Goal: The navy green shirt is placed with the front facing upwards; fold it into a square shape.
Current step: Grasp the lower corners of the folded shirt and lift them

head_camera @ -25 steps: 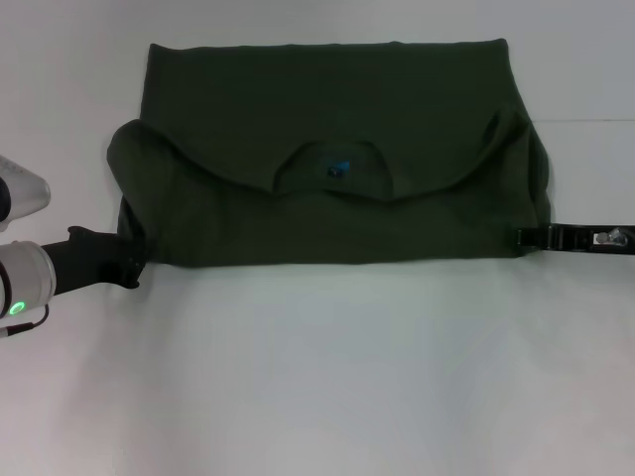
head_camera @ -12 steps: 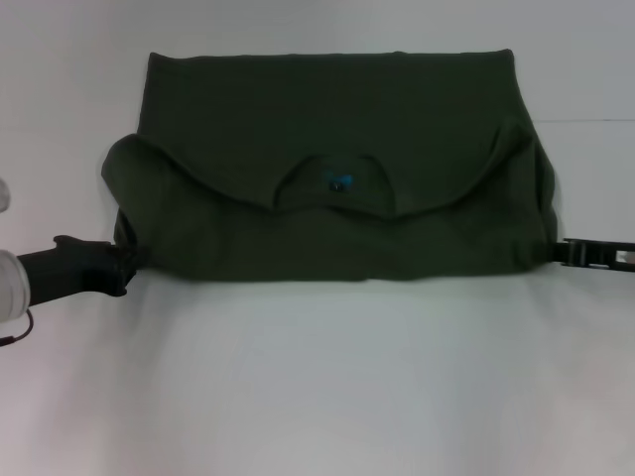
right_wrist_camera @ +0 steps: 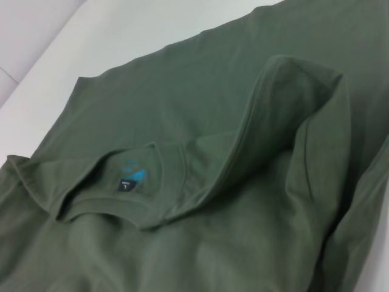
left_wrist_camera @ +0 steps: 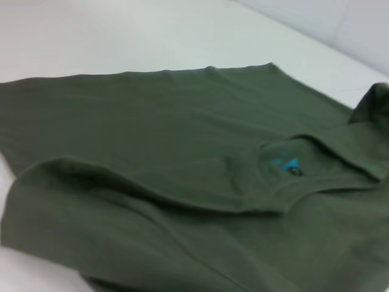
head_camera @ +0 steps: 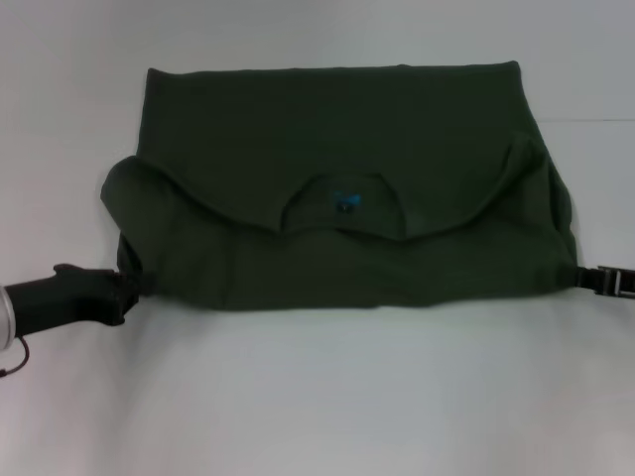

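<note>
Shirt lies flat on the counter, already folded once across, between the two hands. Compared with a moment before, it sits lower and nearer, and the right hand has closed at its right corner; the left hand is at the left corner. The left hand holds cloth; I cannot tell if the right hand does. I think the fold is being dragged straight. Only the wrist views show the neck label clearly.

neck label inside shirt collar, blue mark, black tab, print unreadable
</note>
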Tool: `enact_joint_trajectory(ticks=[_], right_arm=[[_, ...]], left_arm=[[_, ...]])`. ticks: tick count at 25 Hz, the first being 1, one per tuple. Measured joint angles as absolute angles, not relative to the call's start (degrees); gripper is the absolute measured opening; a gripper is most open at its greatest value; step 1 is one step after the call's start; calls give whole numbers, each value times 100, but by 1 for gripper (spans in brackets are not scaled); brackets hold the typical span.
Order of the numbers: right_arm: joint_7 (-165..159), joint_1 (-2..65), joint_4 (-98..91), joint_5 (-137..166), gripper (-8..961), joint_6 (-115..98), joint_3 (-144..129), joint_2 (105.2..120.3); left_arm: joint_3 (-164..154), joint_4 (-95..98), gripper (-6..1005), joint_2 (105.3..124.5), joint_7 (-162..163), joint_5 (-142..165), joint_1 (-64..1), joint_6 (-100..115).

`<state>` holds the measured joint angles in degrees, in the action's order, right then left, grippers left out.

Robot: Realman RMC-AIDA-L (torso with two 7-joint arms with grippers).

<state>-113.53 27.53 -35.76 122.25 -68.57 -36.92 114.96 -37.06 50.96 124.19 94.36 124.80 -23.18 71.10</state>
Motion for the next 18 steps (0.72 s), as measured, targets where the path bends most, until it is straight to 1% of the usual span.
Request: enact_joint_trajectory(ticks=[7, 12, 18], right_arm=[[-10792, 2316, -3629, 12219, 11, -7721, -3105, 11489], [-10250, 1908, -3650, 12218, 11, -8552, -2640, 11432], [-9791, 1449, -3713, 12243, 10, -9222, -2387, 11419]], left_arm=[[-3165, 5381, 17, 12401, 9532, 12535, -2043, 8364], [-2749, 5596, 16, 12384, 9585, 12565, -1742, 9199], [-2381, 5757, 17, 12386, 9590, 12897, -1522, 10146]])
